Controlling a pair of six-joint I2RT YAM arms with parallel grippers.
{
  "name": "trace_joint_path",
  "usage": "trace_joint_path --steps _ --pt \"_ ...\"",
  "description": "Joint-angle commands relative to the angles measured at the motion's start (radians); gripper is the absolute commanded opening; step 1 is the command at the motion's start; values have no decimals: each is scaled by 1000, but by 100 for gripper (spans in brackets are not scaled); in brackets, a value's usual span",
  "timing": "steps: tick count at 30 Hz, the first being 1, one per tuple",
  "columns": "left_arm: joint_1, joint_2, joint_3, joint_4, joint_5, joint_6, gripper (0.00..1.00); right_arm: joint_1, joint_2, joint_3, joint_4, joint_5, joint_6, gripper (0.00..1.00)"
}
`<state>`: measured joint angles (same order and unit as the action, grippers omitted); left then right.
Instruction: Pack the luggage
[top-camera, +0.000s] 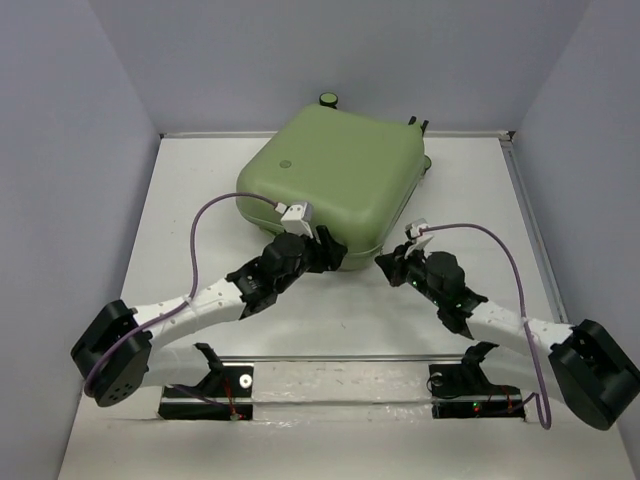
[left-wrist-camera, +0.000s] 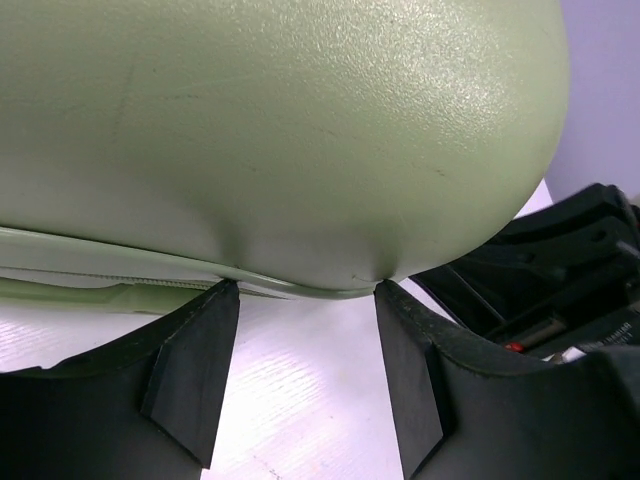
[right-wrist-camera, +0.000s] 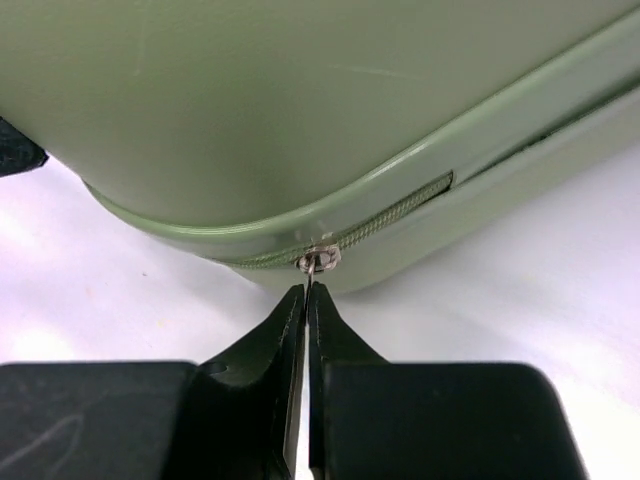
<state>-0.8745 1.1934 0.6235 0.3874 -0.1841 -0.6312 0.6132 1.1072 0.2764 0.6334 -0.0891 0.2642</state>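
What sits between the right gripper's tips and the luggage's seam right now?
Only the small metal zipper pull. The right gripper, jaws shut, pinches its tab just below the zipper line of the luggage. The right wrist view shows this clearly.

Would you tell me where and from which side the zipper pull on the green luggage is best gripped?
Grip the zipper pull by its thin tab, coming low from outside the rounded corner of the luggage. The tab sticks outward from the seam, so a narrow pinch should take it; the right gripper is shut on it that way.
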Motion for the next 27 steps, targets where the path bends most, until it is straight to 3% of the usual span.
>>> trace_joint_path --steps 1,2,6,10,12,15,22,24,25,27 --pt "9 61 117 93 -69 48 65 194 -165 12 -180 147 7 7" --pt "9 72 130 96 -69 51 65 223 -187 14 -287 156 23 7" --pt "9 130 191 111 -46 59 64 341 -227 18 -385 150 110 7" --pt "9 176 246 117 -2 54 62 494 -41 117 -333 192 144 7" --pt "9 178 263 113 12 62 62 590 67 251 -313 253 107 7" --pt "9 167 277 85 18 73 61 615 233 386 -267 310 92 7" --pt "40 54 231 -25 0 105 62 615 266 360 -19 446 112 7" --pt "58 -15 210 -67 -8 97 66 615 290 343 61 485 128 7" --pt "72 -44 193 -91 -6 93 73 615 289 336 74 489 150 7" --pt "152 -136 189 -182 -2 82 79 615 270 290 94 479 168 7"
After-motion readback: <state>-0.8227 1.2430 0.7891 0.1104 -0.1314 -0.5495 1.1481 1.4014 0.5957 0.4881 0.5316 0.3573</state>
